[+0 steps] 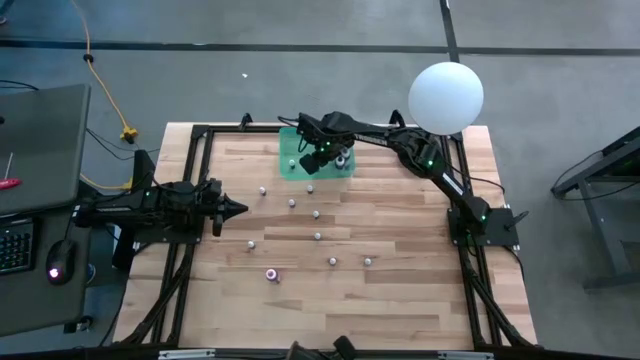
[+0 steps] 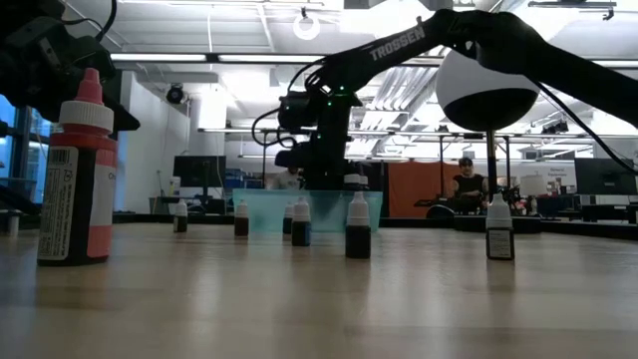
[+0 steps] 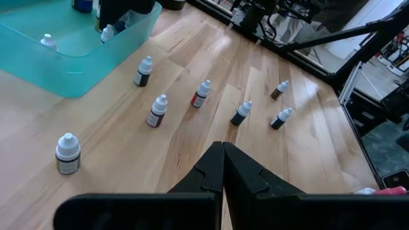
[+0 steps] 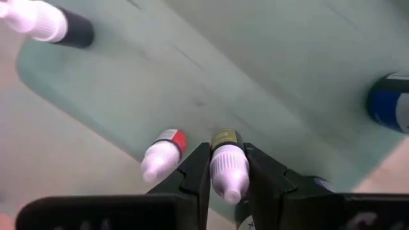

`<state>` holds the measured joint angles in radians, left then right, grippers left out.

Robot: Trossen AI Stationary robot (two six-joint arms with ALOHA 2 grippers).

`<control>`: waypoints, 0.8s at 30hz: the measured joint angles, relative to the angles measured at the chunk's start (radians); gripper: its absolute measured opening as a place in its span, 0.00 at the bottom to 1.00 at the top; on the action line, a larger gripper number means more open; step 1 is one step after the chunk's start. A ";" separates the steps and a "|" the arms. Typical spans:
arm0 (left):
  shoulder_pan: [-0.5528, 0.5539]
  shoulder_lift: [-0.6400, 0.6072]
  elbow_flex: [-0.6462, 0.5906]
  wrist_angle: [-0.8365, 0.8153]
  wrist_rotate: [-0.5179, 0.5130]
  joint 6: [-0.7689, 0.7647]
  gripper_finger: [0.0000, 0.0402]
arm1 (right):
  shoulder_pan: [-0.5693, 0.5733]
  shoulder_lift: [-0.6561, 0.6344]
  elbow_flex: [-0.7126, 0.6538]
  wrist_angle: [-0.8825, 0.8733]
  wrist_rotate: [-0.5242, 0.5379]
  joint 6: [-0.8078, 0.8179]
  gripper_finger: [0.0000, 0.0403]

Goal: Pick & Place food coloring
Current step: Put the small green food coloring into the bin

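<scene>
The green tray stands at the far middle of the table. My right gripper hangs over it, pointing down, shut on a small food coloring bottle with a white cap and an olive label. On the tray floor lie a red-labelled bottle, a dark one and a blue one. Several more bottles stand upright on the wood. My left gripper waits shut at the table's left. My right gripper pinches the bottle between its two fingers at the white cap, one finger on each side. The fingers come from above, pointing down, and lie along the bottle. It hangs upright, cap up, its labelled body clear above the tray floor.
A pink bottle stands nearer the front edge, seen close in the low view. A big white globe lamp hangs over the far right corner. The black frame rail runs round the table. Bare wood lies toward the near edge.
</scene>
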<state>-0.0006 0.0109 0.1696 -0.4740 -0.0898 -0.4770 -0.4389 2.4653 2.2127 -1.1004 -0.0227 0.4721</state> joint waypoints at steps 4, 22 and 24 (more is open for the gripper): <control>0.000 0.000 0.000 0.000 0.000 0.000 0.00 | -0.005 0.000 0.000 -0.003 -0.014 -0.001 0.18; 0.000 0.000 0.000 0.000 0.000 0.000 0.00 | -0.008 0.005 -0.003 0.001 -0.036 -0.023 0.23; 0.000 0.000 0.000 0.000 0.000 0.000 0.00 | -0.009 0.005 -0.003 0.000 -0.036 -0.028 0.27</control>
<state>-0.0002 0.0108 0.1693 -0.4740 -0.0898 -0.4770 -0.4475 2.4702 2.2093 -1.1004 -0.0589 0.4445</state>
